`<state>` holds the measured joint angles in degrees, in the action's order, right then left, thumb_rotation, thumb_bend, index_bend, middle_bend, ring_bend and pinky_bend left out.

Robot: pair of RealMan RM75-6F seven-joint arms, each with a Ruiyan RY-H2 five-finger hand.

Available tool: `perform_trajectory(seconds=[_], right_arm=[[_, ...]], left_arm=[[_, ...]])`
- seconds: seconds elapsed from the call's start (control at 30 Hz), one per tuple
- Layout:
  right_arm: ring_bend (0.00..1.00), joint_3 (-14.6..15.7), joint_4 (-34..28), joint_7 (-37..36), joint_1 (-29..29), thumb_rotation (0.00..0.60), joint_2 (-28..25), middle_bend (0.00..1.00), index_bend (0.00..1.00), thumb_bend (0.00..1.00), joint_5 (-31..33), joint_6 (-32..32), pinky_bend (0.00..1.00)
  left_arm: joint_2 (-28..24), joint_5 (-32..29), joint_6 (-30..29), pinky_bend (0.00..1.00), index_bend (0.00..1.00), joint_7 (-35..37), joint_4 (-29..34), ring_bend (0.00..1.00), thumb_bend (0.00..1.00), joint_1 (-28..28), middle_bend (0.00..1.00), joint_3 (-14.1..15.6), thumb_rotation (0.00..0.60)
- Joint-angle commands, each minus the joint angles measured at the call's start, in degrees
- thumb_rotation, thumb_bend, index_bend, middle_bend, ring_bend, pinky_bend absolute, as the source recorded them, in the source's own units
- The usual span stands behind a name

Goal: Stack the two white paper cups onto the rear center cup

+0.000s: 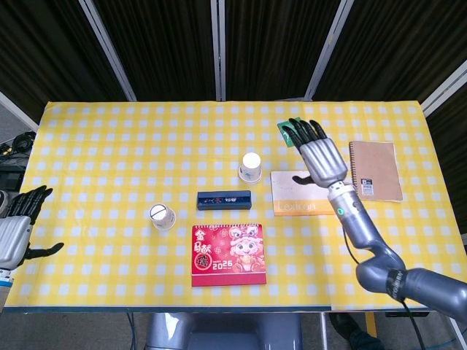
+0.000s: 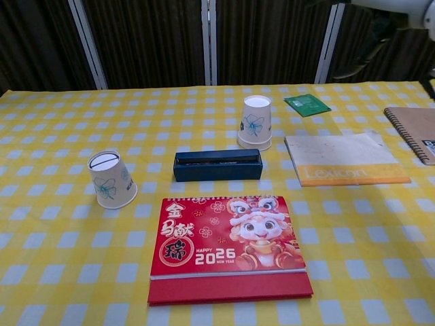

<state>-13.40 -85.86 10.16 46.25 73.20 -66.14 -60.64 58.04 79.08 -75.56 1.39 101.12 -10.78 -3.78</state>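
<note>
Two upside-down white paper cups sit nested as one stack at the rear centre of the yellow checked table; in the chest view the stack stands upright and untouched. A third upside-down cup stands alone at the front left, also seen in the chest view. My right hand hovers to the right of the stack with its fingers spread, holding nothing. My left hand hangs off the table's left edge, fingers apart and empty.
A dark blue box lies between the cups, with a red 2026 calendar in front of it. A white and orange book, a brown notebook and a green packet lie on the right.
</note>
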Motion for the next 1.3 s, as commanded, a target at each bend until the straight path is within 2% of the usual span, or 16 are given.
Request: perform_trajectory(seconds=[0.03,0.2,0.37,0.43,0.57,0.63,0.83,1.07,1.3], right_arm=[[0.0,4.6,-5.5,-5.4,-8.1,0.6,-6.6,0.0,0.03,0.0,-7.6,-8.4,0.0],[0.0,11.0,-7.4,-11.1,-18.0,0.6,-10.9,0.0,0.02,0.0,-15.8,-17.9,0.0],[0.0,15.0,-6.9,-11.0,-23.9,0.6,-10.9,0.0,0.01,0.0,-19.5,-22.1,0.0],[0.0,16.1,-7.6,-9.3,-25.8,0.6,-10.6,0.0,0.0,0.0,-19.8,-22.9,0.0],[0.0,16.7,-8.2,-8.0,-28.5,0.6,-9.1,0.0,0.0,0.0,-20.6,-25.0,0.0],[0.0,16.8,-8.8,-7.8,-29.6,0.6,-8.7,0.0,0.0,0.0,-20.8,-25.6,0.0],[0.0,16.2,-9.1,-8.2,-30.5,0.6,-9.2,0.0,0.0,0.0,-20.7,-24.6,0.0],[0.0,15.1,-9.1,-10.3,-31.1,0.6,-10.1,0.0,0.0,0.0,-21.1,-24.1,0.0],[0.0,14.1,-9.3,-11.2,-31.5,0.6,-10.6,0.0,0.0,0.0,-21.1,-23.0,0.0]], left_arm=[[0.6,1.5,-0.1,0.0,0.0,0.4,-0.7,0.0,0.0,-0.5,0.0,0.0,0.6],[1.4,4.7,2.2,0.0,0.0,1.8,-3.0,0.0,0.0,-3.4,0.0,-0.4,0.6],[2.5,8.0,4.7,0.0,0.0,-0.9,-4.3,0.0,0.0,-7.2,0.0,-1.2,0.6],[3.1,8.5,8.0,0.0,0.0,-1.1,-5.1,0.0,0.0,-9.8,0.0,-1.4,0.6],[4.0,10.3,13.6,0.03,0.0,0.6,-6.2,0.0,0.04,-14.4,0.0,-1.4,0.6],[5.4,11.1,16.1,0.07,0.0,-0.9,-7.8,0.01,0.1,-16.8,0.01,-1.6,0.6],[9.1,10.5,20.1,0.21,0.1,-4.2,-11.1,0.12,0.24,-20.4,0.12,-1.6,0.6],[13.0,9.4,23.1,0.26,0.14,-6.3,-14.3,0.15,0.25,-22.6,0.15,-0.4,0.6],[18.0,6.6,24.0,0.29,0.16,-8.6,-17.2,0.17,0.28,-24.4,0.16,-1.3,0.6]])
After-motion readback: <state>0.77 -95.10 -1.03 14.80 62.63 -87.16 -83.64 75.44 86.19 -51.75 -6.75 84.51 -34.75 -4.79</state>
